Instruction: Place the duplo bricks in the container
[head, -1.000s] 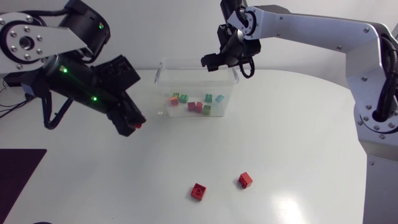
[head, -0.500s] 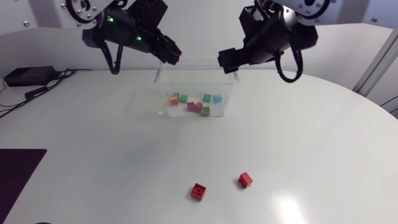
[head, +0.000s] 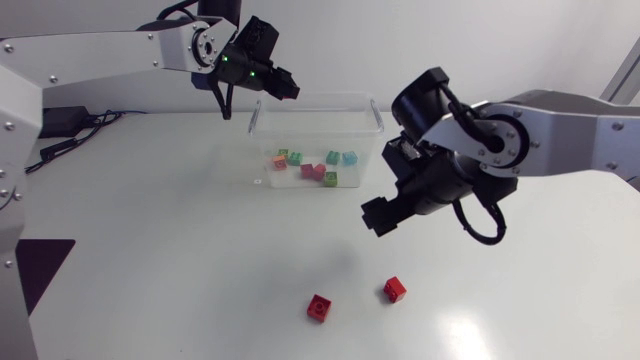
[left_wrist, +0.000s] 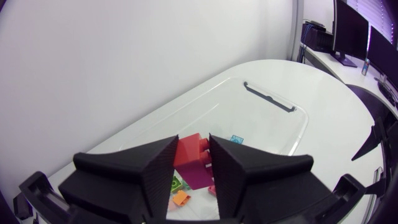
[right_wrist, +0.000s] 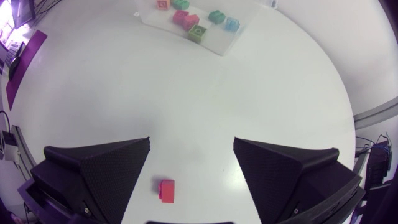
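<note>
Clear plastic container (head: 320, 97) sits under the left claw (head: 283, 87) from overhead. Two studded loose bricks (head: 318, 308) lie on the smooth white tabletop (head: 180, 250) near the right claw (head: 378, 215). Left wrist: matte wedges pinch a blocky red brick (left_wrist: 194, 160) over the container. Right wrist: claw spread, one loose brick beneath it.

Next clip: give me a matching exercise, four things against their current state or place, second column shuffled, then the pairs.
Column one
1. left hand
2. right hand
3. container
4. loose red bricks

Column two
a. open, above bare table
b. has coloured bricks inside
c. shut on a red brick
d. lying on the table, outside the container

Pairs: 1-c, 2-a, 3-b, 4-d
</note>
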